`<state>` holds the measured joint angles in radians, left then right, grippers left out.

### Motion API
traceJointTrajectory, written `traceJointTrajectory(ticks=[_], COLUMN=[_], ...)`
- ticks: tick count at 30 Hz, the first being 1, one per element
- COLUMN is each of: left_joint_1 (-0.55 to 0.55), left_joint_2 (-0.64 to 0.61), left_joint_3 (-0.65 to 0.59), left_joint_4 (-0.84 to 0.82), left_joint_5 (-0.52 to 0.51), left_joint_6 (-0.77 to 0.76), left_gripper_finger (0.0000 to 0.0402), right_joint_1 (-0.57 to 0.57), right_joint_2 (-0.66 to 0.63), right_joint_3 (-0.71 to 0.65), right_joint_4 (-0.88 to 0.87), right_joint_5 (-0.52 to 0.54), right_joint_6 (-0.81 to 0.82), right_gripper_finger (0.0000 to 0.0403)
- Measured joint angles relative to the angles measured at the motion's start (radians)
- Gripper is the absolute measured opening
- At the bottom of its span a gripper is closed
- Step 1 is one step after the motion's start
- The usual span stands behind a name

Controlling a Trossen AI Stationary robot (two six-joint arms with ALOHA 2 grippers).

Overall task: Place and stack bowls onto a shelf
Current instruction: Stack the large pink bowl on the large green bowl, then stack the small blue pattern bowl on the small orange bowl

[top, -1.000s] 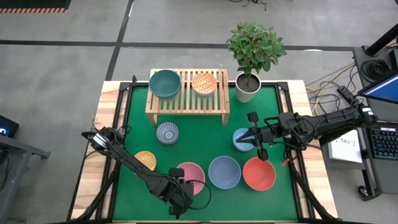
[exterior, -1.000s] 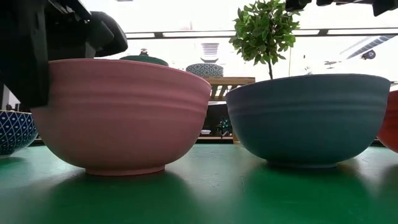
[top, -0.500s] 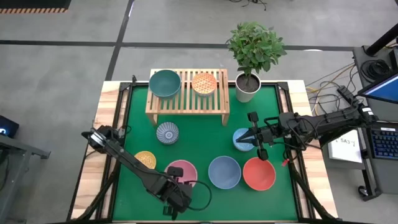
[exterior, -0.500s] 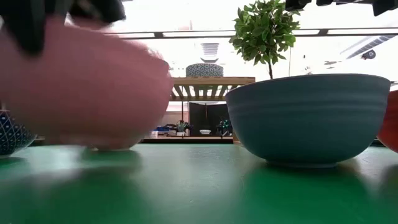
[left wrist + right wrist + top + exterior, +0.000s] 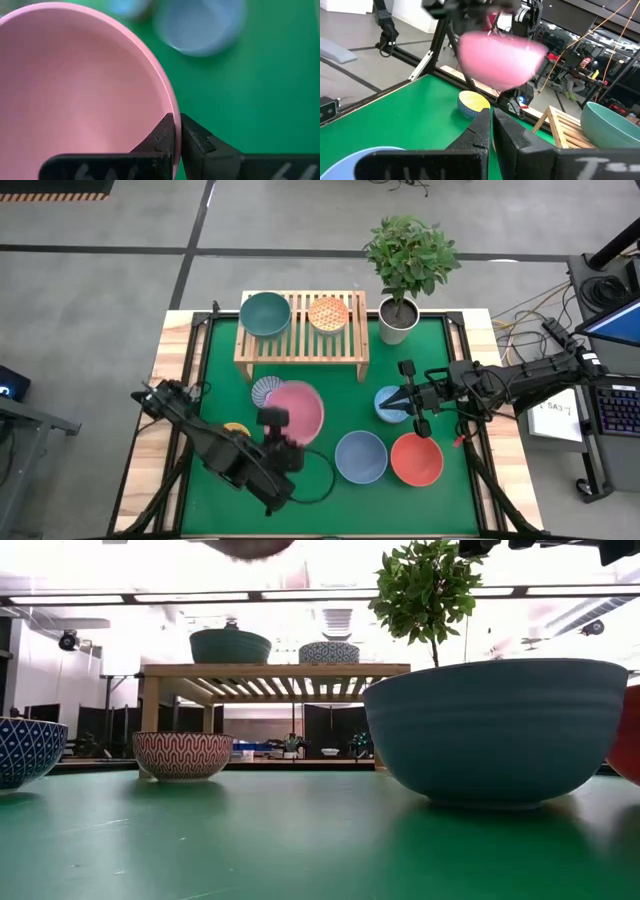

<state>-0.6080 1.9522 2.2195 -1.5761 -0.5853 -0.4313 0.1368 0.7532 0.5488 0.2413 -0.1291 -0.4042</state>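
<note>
Green mat covers the counter [image 5: 330,375]; grey floor surrounds it.

High view: left tool [image 5: 283,442] is clenched on the rim of the pink bowl [image 5: 296,409], which is lifted off the mat and overlaps the blue-white bowl [image 5: 263,390] beneath it. The shelf [image 5: 301,340] lies toward 12 o'clock, with the teal bowl [image 5: 265,314] at its left end and the orange bowl [image 5: 328,313] beside it. Judgement: the pink bowl is large, so it should nest in the teal one; keep it level, clear the shelf's front edge, centre over the teal rim, then lower before releasing. The yellow bowl [image 5: 235,429] is mostly hidden by the left arm. Right tool [image 5: 409,397] waits over the light blue bowl [image 5: 391,403]; its fingers look pressed together, holding nothing. The blue-grey bowl [image 5: 361,456] and red bowl [image 5: 417,459] sit at 6 o'clock. The plant pot [image 5: 398,320] stands just beside the shelf.

Low view: only a blurred underside of the pink bowl shows at the upper edge. The blue-grey bowl fills the right side; the red one is cut off.

Left wrist view: the fingers [image 5: 162,135] pinch the pink rim. The bowls beyond are blurred.

Right wrist view: the pink bowl is smeared by motion in mid-air.
</note>
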Motion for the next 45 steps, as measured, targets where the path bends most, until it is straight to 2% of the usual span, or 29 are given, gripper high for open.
traceJointTrajectory(ticks=[2,5,13,17,22,28,34,40,45], left_joint_1=[0.014,0.063,0.291,0.465,0.702,0.93,1.02,1.037,1.037], left_joint_2=[-0.02,-0.051,-0.191,-0.282,-0.366,-0.385,-0.354,-0.326,-0.316], left_joint_3=[0.023,0.046,0.011,-0.069,-0.192,-0.268,-0.285,-0.286,-0.286], left_joint_4=[0.012,0.008,0.005,0.005,0.025,0.134,0.13,0.11,0.11], left_joint_5=[-0.079,-0.128,-0.12,-0.013,0.03,0.336,0.367,0.367,0.364], left_joint_6=[0.056,0.117,0.222,0.233,0.347,0.505,0.581,0.588,0.587], left_gripper_finger=[0.0,0.0,0.0,0.0,0.0,0.0,0.0,0.0002,0.002], right_joint_1=[0.0,0.0,0.0,0.0,0.0,0.0,0.0,0.0,0.0], right_joint_2=[0.0,0.0,0.001,0.001,0.002,0.002,0.002,0.002,0.002], right_joint_3=[0.0,0.0,0.0,0.001,0.001,0.001,0.001,0.001,0.001], right_joint_4=[0.0,-0.001,-0.007,-0.023,-0.027,-0.028,-0.036,-0.053,-0.058], right_joint_5=[0.0,0.0,-0.001,0.0,0.0,0.005,0.029,0.042,0.054], right_joint_6=[0.001,0.002,0.003,0.003,0.01,0.005,0.008,0.004,0.01], right_gripper_finger=[0.0009,0.0009,0.0009,0.0009,0.0009,0.0009,0.0009,0.0009,0.0009])
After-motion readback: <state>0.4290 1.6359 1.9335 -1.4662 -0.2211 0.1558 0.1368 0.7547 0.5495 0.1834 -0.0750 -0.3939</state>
